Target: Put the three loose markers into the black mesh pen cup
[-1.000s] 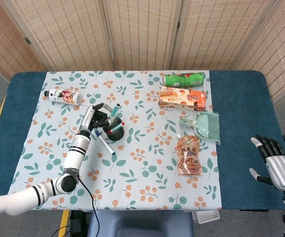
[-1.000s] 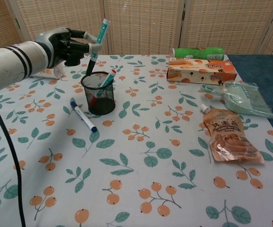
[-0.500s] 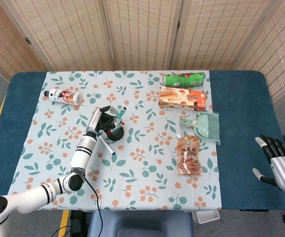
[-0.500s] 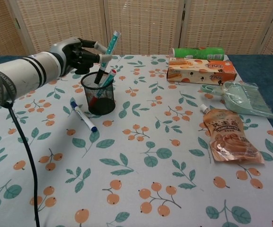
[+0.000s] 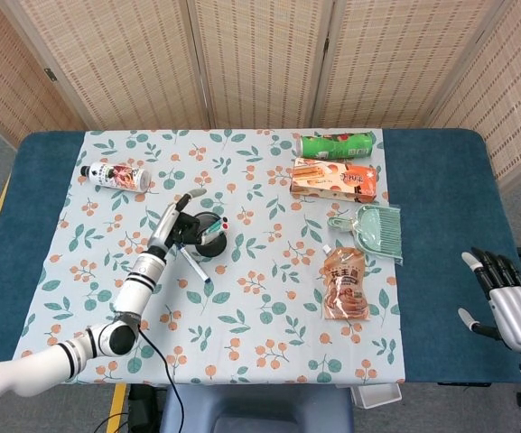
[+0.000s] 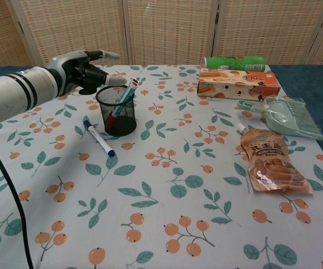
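A table [image 5: 441, 271] draped in a leaf-and-berry cloth fills both views, and everything here is placed relative to the black mesh pen cup [image 6: 116, 111], which stands upright on the cloth. Far to the cup's right lie an orange snack box [image 6: 238, 84] with a green canister [image 6: 234, 61] behind it, a pale green dustpan and brush [image 6: 287, 116], and an orange sauce pouch [image 6: 269, 162] nearer the front edge. A white bottle [image 5: 116, 175] lies on its side well behind and to the cup's left. The left hand [image 6: 83, 70] hovers just behind and above the cup's left rim, fingers spread and holding nothing. Half a second earlier this hand pinched a teal marker [image 6: 129, 92] above the cup; now that marker leans inside, its cap poking over the rim beside a red marker [image 6: 118, 110] already standing in the cup. The release looks complete, so two of the three markers appear to be in place. The third, a blue-capped marker [image 6: 98, 137], lies flat on the cloth just in front and to the left of the cup, untouched. It is likely the next target, and the left hand is the nearer one to reach it. The right hand [image 5: 506, 302] rests off the table's far right edge, well apart from the cup, fingers loosely extended and empty.
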### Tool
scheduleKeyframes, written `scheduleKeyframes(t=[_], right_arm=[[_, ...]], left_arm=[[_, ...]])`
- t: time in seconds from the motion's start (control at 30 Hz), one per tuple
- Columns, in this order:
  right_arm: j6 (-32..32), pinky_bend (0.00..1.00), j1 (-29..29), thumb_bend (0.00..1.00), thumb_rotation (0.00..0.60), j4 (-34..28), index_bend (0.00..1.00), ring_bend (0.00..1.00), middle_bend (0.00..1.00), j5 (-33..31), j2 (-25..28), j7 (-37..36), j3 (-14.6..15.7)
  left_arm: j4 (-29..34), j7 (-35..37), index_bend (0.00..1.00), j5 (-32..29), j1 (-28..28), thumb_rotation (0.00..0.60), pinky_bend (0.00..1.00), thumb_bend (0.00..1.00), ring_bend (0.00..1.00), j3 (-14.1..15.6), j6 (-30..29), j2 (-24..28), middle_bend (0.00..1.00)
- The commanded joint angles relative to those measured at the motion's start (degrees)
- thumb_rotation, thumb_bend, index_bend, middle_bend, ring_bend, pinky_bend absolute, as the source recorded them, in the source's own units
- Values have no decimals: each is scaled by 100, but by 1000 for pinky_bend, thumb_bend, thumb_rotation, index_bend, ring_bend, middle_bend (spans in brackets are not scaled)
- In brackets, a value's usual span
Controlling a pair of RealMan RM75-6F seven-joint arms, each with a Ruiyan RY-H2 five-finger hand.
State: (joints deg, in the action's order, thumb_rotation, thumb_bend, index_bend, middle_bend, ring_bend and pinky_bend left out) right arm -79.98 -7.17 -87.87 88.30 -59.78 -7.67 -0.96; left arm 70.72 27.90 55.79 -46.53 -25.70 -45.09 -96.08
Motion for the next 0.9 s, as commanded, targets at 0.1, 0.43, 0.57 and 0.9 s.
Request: scheduleKeyframes(t=[0.1,0.43,0.57,0.9], right_arm=[[61,0,-28,281,600,7,48,0,0,3,-7,6,10],[182,0,-95,282,600,-86,48,0,0,58,-59,208,50],[279,0,-144,281,600,-140,48,0,0,80,-96,335,78],[509,0,-235,281,600,-153,47,0,0,-113,-178,553,41]], left_arm=[[986,-228,232,748,609,600,965,224,962,292,-964,611,957],[3005,-596,295,2597,1943,600,965,224,962,1687,-1917,2641,957],[2693,-729,330,3480,2044,600,965,224,962,2179,-2061,2919,956],[1675,-618,346,4501,1522,600,964,224,962,2683,-1656,2685,956]])
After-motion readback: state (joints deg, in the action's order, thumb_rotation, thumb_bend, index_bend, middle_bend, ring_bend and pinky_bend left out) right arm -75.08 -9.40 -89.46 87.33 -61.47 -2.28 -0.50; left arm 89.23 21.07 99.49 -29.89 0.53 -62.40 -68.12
